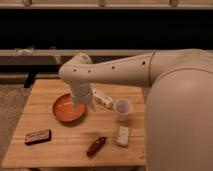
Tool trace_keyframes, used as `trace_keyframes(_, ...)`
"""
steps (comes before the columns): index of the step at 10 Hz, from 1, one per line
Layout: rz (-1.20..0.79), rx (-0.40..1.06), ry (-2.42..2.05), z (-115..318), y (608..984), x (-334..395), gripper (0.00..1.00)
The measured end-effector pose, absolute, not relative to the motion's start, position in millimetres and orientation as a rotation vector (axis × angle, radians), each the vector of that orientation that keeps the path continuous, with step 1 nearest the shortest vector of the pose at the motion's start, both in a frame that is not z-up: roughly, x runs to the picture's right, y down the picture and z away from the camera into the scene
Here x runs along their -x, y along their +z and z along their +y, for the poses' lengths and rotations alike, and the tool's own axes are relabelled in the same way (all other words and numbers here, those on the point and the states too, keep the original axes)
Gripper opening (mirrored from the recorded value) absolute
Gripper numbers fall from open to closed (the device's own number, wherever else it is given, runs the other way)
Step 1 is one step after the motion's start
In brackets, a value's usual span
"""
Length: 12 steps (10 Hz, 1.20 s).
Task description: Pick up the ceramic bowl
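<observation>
The ceramic bowl (66, 110) is a shallow orange-red round bowl on the left half of the wooden table (60, 145). My gripper (83, 104) hangs from the white arm, well above the bowl's right side. The arm's wrist covers that side of the bowl from view.
A small white translucent cup (123, 109) stands right of the bowl. A white packet (102, 98) lies behind it. A white bar (123, 135), a brown snack (95, 146) and a dark bar (37, 136) lie toward the front. A dark shelf runs behind the table.
</observation>
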State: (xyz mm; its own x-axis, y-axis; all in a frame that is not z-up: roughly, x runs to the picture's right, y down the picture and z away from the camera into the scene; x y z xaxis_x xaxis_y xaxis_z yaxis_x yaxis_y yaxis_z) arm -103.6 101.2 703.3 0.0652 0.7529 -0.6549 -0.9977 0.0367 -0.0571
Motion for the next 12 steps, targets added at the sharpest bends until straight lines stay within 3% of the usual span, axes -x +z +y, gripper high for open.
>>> trace_keyframes(6,0.53,0.59,1.428,101.3,707.5,103.2,0.65)
trace_keyframes(12,0.539,0.624,1.468,118.3,778.2,123.8,0.65)
